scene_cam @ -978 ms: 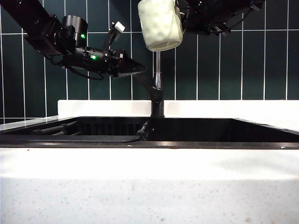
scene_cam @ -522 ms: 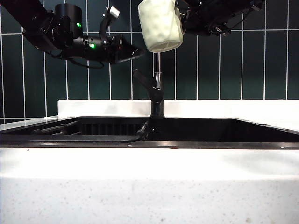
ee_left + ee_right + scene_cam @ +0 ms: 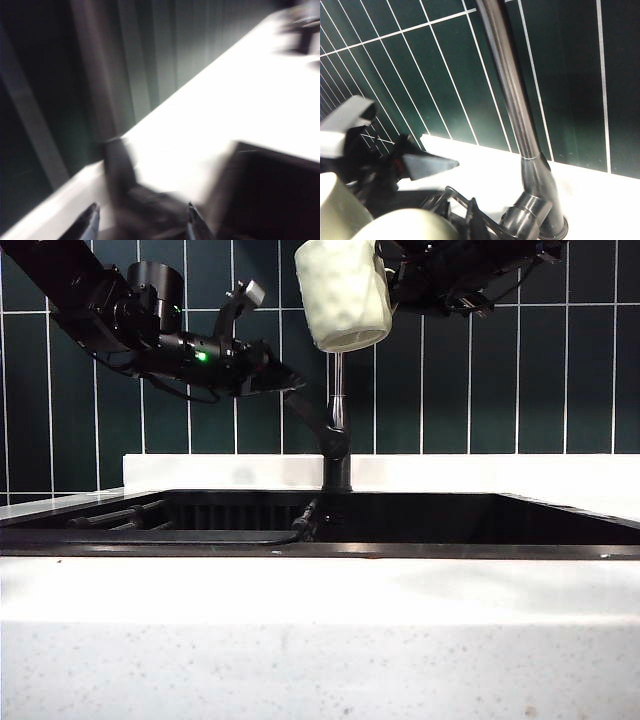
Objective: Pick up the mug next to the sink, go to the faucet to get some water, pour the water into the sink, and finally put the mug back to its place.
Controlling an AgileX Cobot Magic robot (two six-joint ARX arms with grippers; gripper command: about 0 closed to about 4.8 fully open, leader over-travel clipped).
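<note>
Hanging high at the top of the exterior view, the mug (image 3: 343,293) sits in the right gripper (image 3: 385,280), which reaches in from the upper right and pinches it at its right side. The mug is tipped only a little, its hollow base facing down and its mouth up, in front of the faucet's pipe. The faucet's slim pipe rises straight up and passes behind the mug, and its thick base stands on the white ledge behind the sink (image 3: 420,520). The mug is well above the sink and clear of the white counter (image 3: 320,640) in front.

From the right wrist camera, the mug's pale rim (image 3: 395,225) fills the near corner, with the faucet pipe (image 3: 512,95) running up past it against the dark green tiled wall (image 3: 445,75).

To the left of the mug, the left gripper (image 3: 285,382) hangs at about the height of the faucet's upper pipe, pointing right toward it, close to the angled lever. Its fingers are spread and hold nothing. The left wrist picture is heavily blurred: two dark fingertips (image 3: 90,225) stand apart at the edge, with a dark shape between them that is probably the faucet lever, though contact cannot be told. The left gripper is below the mug and does not touch it.
</note>
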